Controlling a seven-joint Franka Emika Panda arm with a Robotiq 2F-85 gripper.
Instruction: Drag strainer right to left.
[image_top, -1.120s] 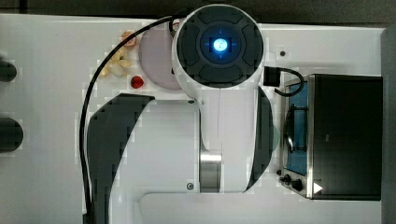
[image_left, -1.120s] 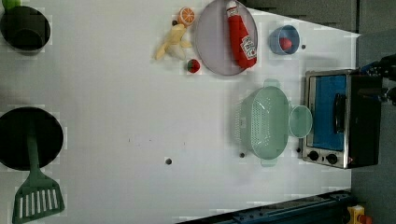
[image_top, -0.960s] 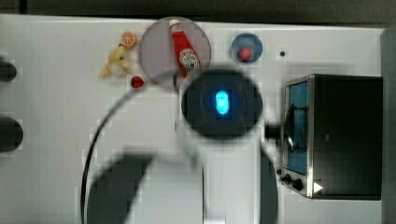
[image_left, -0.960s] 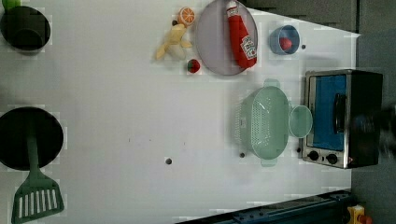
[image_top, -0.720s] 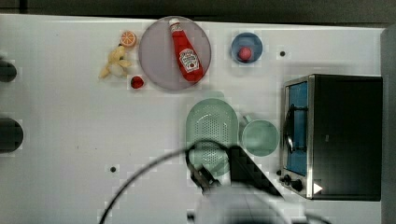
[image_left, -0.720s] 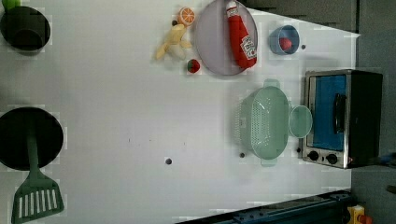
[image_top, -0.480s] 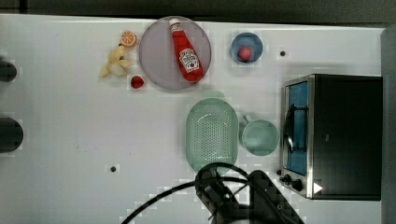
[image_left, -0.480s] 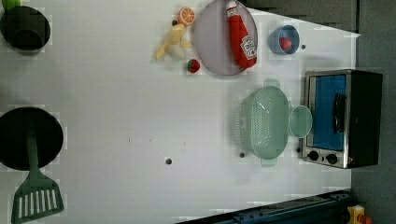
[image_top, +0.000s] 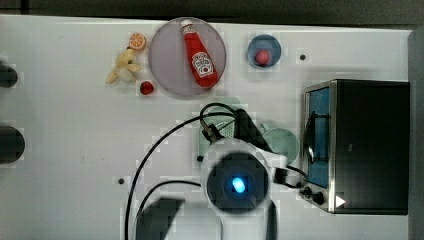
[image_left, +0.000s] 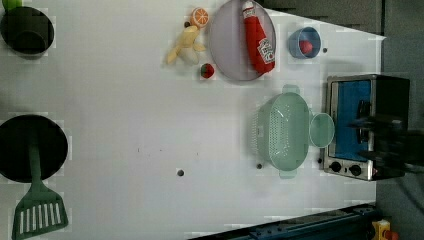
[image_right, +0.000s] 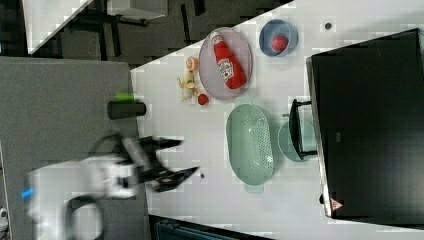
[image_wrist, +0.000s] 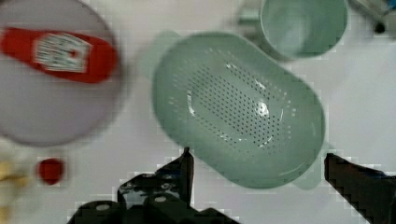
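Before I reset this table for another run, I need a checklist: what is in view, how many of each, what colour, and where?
strainer: 1, mint green, left view's right, beside the mug
mug: 1, mint green, between strainer and toaster oven
toaster oven: 1, silver and black, left view's right edge
plate: 1, grey, left view's top
ketchup bottle: 1, red, lying on the plate
bowl: 1, blue, holding a red ball
toy fruit: several, orange, yellow, red, beside the plate
pan: 1, black, left view's left edge
spatula: 1, green, on the pan
cup: 1, black, left view's top left
end effector: 1, black, open, above the strainer
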